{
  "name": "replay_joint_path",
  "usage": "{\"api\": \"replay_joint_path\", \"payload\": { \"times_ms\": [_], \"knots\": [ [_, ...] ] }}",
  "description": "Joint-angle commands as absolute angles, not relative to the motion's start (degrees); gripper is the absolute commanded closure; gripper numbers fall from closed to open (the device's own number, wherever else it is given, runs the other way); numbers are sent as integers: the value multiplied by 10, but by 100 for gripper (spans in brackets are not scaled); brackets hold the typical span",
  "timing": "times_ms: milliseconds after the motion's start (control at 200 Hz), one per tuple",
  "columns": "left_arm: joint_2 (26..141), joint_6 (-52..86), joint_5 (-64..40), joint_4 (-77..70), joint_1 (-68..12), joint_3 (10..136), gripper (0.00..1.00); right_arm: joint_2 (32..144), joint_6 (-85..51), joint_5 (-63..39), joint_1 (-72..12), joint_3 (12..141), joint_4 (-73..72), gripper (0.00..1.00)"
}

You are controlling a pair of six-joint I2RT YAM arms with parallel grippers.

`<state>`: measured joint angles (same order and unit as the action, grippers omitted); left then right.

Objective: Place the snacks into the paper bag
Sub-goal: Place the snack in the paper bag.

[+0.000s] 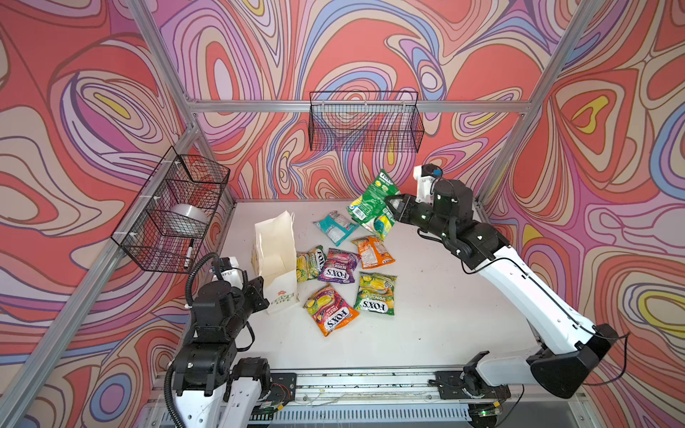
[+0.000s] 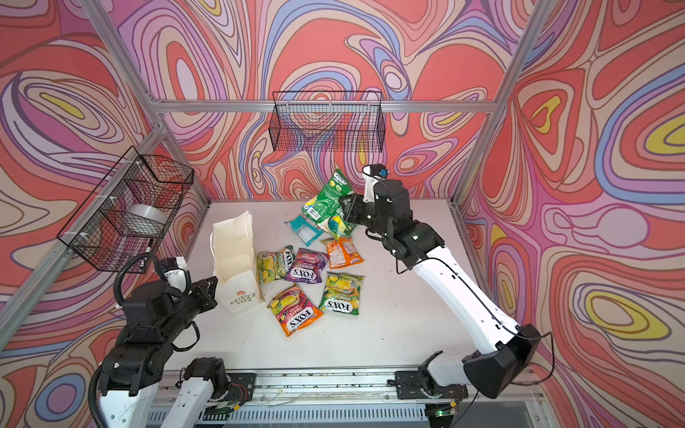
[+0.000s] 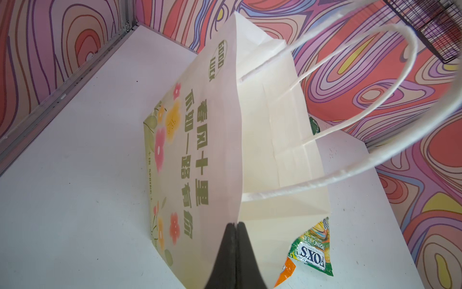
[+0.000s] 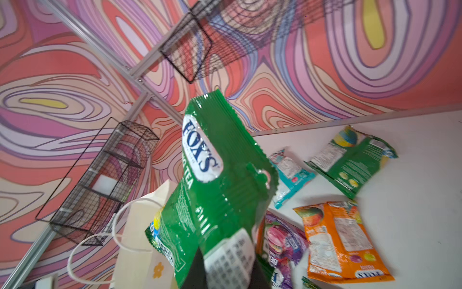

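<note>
The white paper bag (image 1: 276,255) stands open at the table's left, and my left gripper (image 1: 264,292) is shut on its near rim; in the left wrist view the jaws (image 3: 236,226) pinch the bag wall (image 3: 215,150). My right gripper (image 1: 394,207) is shut on a green snack packet (image 1: 374,192), held in the air over the back of the table, also in the right wrist view (image 4: 212,175). On the table lie a teal packet (image 1: 335,226), an orange one (image 1: 372,252), a purple one (image 1: 339,266), another green one (image 1: 376,293) and several more.
A black wire basket (image 1: 365,122) hangs on the back wall. A second basket (image 1: 174,215) on the left wall holds a silver roll and a marker. A yellow-green packet (image 1: 309,263) leans against the bag's right side. Aluminium frame posts line the table's edges.
</note>
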<state>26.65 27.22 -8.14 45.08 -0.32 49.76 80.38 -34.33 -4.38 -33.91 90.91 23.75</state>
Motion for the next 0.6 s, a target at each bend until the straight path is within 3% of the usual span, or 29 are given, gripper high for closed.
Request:
{"api": "replay_joint_path", "payload": {
  "times_ms": [0,260,596],
  "knots": [
    [259,272,-94,436,2,491,100,858,-310,-14,-409,996,215,100],
    [250,275,-94,428,3,486,100,998,-285,19,-527,1173,208,100],
    [247,276,-95,426,3,484,100,1141,-315,35,-572,1302,206,100]
  ]
}}
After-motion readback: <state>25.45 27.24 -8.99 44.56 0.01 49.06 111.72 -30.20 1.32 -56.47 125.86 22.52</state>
